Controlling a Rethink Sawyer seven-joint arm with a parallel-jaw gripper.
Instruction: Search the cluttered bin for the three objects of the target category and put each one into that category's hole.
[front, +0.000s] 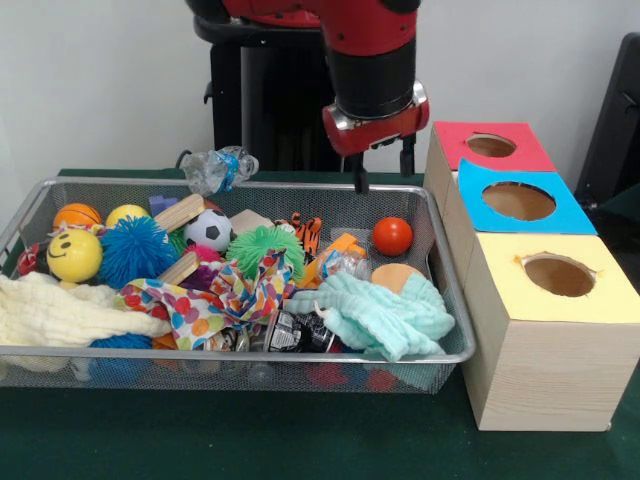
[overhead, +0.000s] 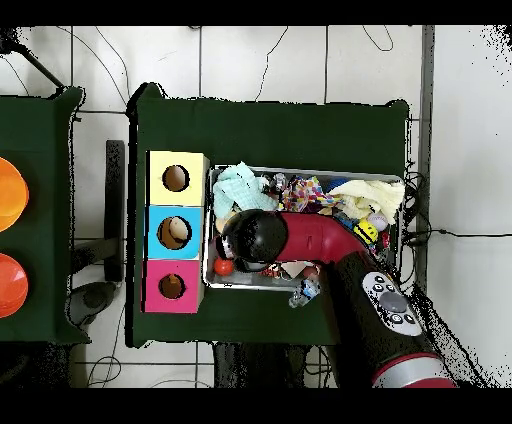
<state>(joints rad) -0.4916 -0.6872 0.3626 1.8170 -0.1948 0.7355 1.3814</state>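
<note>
The gripper (front: 382, 165) hangs above the bin's (front: 455, 330) far right corner, its two thin black fingers (front: 360, 172) set apart and empty, touching nothing. The left finger reaches down to about the bin's far rim; the right one (front: 407, 158) ends higher.

Just below the gripper, at about 5 o'clock from it, a red ball (front: 392, 236) lies on the bin floor near the right wall. In the overhead view the same red ball (overhead: 223, 267) shows at the bin's corner nearest the pink box, beside the arm's (overhead: 330, 250) black wrist.

The bin is crowded. Along its left side sit an orange ball (front: 77, 215), a yellow ball (front: 126, 213), a yellow smiley ball (front: 74, 256) and a blue spiky ball (front: 136, 250). Near the middle are a small football (front: 208, 229) and a green spiky ball (front: 265, 248). A cream cloth (front: 60, 312) lies at the front left, a dotted cloth (front: 215, 297) lies at the front centre, and a mint cloth (front: 385, 315) fills the front right. A crumpled bottle (front: 218, 167) rests on the far rim.

At 3 o'clock of the bin stand three boxes on the green table (front: 300, 445), each with a round hole in its top: pink (front: 492, 146) farthest, blue (front: 518, 202) in the middle, yellow (front: 560, 276) nearest. In the overhead view a pale rounded thing shows inside the blue box's hole (overhead: 176, 232); the other two holes look dark.
</note>
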